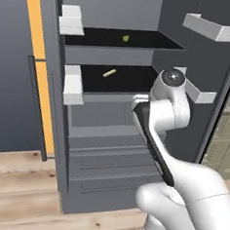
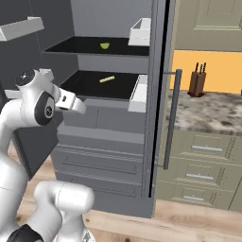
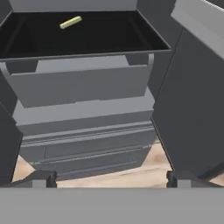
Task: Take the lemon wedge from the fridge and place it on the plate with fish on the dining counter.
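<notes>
The fridge (image 1: 109, 150) stands with both doors swung wide. A small yellow-green lemon wedge (image 1: 125, 38) (image 2: 104, 46) lies on its upper black shelf. On the shelf below rests a pale yellow stick (image 1: 109, 73) (image 2: 107, 79) (image 3: 70, 22). My gripper (image 3: 111, 178) is open with nothing between its fingertips (image 3: 43, 178). It hangs in front of the fridge, above the level of the lower shelf and short of it, looking at the grey drawer fronts (image 3: 83, 151). The plate, the fish and the dining counter are out of view.
White door bins (image 1: 73, 84) (image 2: 139, 92) line both open doors, which flank the arm closely. A long door handle (image 2: 170, 118) stands to the right. Beyond it, a stone-topped counter (image 2: 208, 113) over beige drawers carries a knife block (image 2: 197, 81). The floor is wooden.
</notes>
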Available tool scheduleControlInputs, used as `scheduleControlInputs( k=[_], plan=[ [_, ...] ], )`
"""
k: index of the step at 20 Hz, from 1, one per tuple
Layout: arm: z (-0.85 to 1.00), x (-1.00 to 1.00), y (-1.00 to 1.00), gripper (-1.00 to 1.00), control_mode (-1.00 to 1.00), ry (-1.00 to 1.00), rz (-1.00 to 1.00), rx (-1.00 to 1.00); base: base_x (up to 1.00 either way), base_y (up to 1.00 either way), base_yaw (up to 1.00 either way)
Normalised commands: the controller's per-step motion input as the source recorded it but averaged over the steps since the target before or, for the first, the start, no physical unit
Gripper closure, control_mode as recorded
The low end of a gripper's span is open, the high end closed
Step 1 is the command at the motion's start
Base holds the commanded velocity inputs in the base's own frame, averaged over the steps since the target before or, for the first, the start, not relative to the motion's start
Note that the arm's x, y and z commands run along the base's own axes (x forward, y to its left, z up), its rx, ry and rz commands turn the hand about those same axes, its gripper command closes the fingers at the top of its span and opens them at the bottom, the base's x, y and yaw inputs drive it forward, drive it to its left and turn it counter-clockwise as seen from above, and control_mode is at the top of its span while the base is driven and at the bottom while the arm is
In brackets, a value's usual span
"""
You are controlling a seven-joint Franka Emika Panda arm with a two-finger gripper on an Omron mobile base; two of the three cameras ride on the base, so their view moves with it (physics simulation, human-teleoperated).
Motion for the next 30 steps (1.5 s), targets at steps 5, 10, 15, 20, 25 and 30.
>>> scheduleControlInputs(
  k=[5, 10, 15, 20, 25, 30],
  plan=[
    [0.0, 0.01, 0.0, -1.0, -1.0, 0.0, 0.0, 0.0, 0.0, 0.0, 0.0],
    [0.01, 0.23, 0.0, -1.0, -1.0, 0.02, 0.0, 0.0, 0.0, 0.0, 0.0],
    [0.0, 0.11, 0.0, -1.0, 1.0, 0.01, 0.0, 0.0, 0.66, 0.0, -0.01],
    [0.0, 0.0, 0.0, -1.0, 1.0, 0.0, 0.0, 0.0, 0.99, 0.0, 0.0],
    [0.0, 0.0, 0.0, -1.0, 1.0, 0.0, 0.0, 0.0, 0.91, 0.06, -0.04],
    [0.0, 0.0, 0.0, -1.0, 1.0, 0.0, 0.0, 0.0, 0.36, 0.0, 0.0]
  ],
)
